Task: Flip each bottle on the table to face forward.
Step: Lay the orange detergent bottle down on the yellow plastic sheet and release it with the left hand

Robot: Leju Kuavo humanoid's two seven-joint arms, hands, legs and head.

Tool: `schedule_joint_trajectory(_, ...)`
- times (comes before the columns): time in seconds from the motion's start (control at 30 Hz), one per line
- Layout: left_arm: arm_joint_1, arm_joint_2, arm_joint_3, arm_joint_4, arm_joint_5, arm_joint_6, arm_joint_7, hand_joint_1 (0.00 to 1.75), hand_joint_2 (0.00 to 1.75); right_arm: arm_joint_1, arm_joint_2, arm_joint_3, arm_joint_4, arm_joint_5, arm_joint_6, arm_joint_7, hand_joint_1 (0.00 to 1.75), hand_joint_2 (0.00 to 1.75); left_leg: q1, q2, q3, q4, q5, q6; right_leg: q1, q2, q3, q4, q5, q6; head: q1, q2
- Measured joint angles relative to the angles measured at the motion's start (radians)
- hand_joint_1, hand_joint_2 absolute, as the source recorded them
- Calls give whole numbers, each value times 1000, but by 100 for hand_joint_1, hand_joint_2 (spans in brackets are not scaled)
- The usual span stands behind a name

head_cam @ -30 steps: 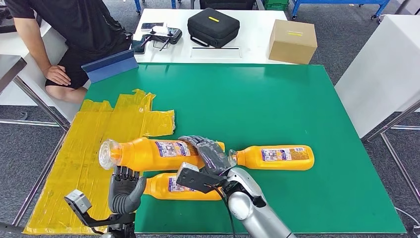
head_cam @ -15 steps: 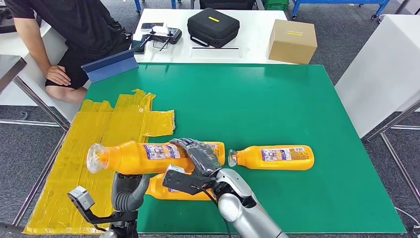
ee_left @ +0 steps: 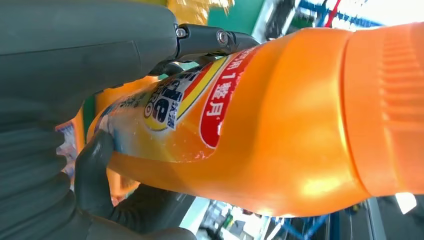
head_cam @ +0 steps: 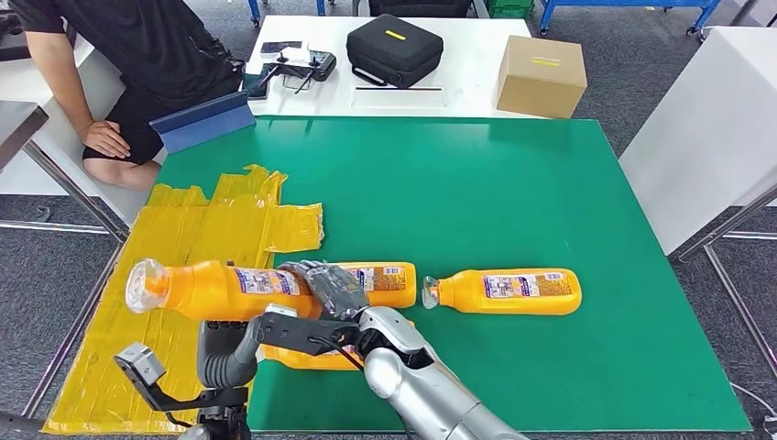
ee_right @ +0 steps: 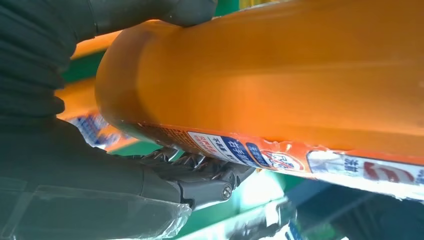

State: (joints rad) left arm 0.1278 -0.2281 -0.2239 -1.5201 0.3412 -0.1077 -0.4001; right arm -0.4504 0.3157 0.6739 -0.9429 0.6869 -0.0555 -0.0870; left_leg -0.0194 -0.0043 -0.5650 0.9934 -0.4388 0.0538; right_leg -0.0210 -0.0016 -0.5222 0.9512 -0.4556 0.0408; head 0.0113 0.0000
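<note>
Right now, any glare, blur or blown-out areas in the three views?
Head view: sharp, evenly lit. Left wrist view: held bottle fills frame, specular glare on its orange shoulder, background blown out and soft. Right wrist view: bottle slightly soft, background blurred, fingers in shadow.

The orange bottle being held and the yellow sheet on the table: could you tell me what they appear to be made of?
The orange bottle looks like glossy plastic: smooth, with bright highlights and a printed film label. The yellow sheet appears to be thin plastic film or tape: wrinkled, shiny and ragged-edged.
</note>
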Motion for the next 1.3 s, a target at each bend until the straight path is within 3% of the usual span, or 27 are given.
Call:
schedule_joint_trajectory(0.3, 61, 13, 34, -72, 19, 45, -2, 0, 175, -15, 28, 147, 104, -43, -20, 4, 161, 175, 0, 2, 1, 0, 0, 0, 0, 1, -1, 0, 0, 0, 0, 0)
schedule_joint_trajectory(0.57, 99, 14, 49, -93, 20, 60, -9, 0, 175, -15, 33, 206, 117, -34, -22, 7, 159, 175, 0, 2, 1, 0, 0, 0, 0, 1, -1, 0, 0, 0, 0, 0)
schedule_joint_trajectory(0.6, 104, 14, 51, -96, 20, 61, -10, 21, 175, -14, 33, 209, 117, -31, -22, 7, 158, 175, 0, 2, 1, 0, 0, 0, 0, 1, -1, 0, 0, 0, 0, 0)
schedule_joint_trajectory(0.7, 115, 14, 55, -104, 22, 61, -10, 151, 175, -10, 34, 215, 117, -23, -22, 6, 158, 175, 0, 2, 1, 0, 0, 0, 0, 1, -1, 0, 0, 0, 0, 0)
schedule_joint_trajectory(0.73, 119, 14, 56, -106, 24, 61, -11, 173, 175, -7, 34, 216, 117, -21, -22, 6, 159, 175, 0, 2, 1, 0, 0, 0, 0, 1, -2, 0, 0, 0, 0, 0)
schedule_joint_trajectory(1.17, 162, 14, 66, -124, 54, 55, -20, 175, 175, 28, 37, 213, 110, 3, -24, 4, 166, 175, 0, 2, 1, 0, 0, 0, 0, 1, -2, 0, 0, 0, 0, 0)
schedule_joint_trajectory(1.3, 170, 14, 68, -144, 59, 53, -23, 175, 175, 42, 34, 207, 88, 15, -62, 15, 166, 175, 0, 2, 0, 0, 0, 0, 0, 1, -2, 0, 0, 0, 0, 0)
